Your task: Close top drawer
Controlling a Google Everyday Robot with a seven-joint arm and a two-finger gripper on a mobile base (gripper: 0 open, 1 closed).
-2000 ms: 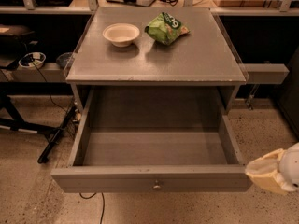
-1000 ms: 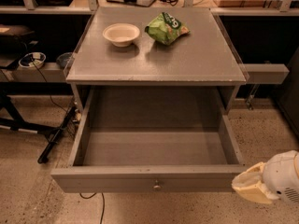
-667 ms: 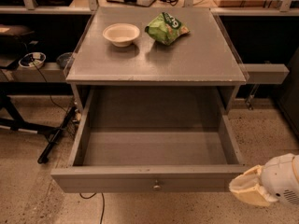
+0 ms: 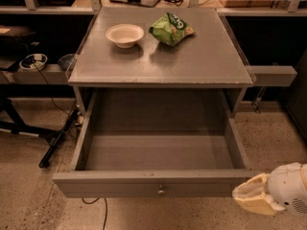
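Below the bench's front edge, the top drawer (image 4: 144, 183) is pulled right out. The gripper (image 4: 242, 196) sits off its front-right corner, closed. Looks like the approach step; next it needs to push the front inward.

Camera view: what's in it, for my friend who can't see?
The grey top drawer is pulled far out below a tabletop. The robot's gripper is at lower right, beside the drawer front's right end. A white bowl and green bag sit on top.
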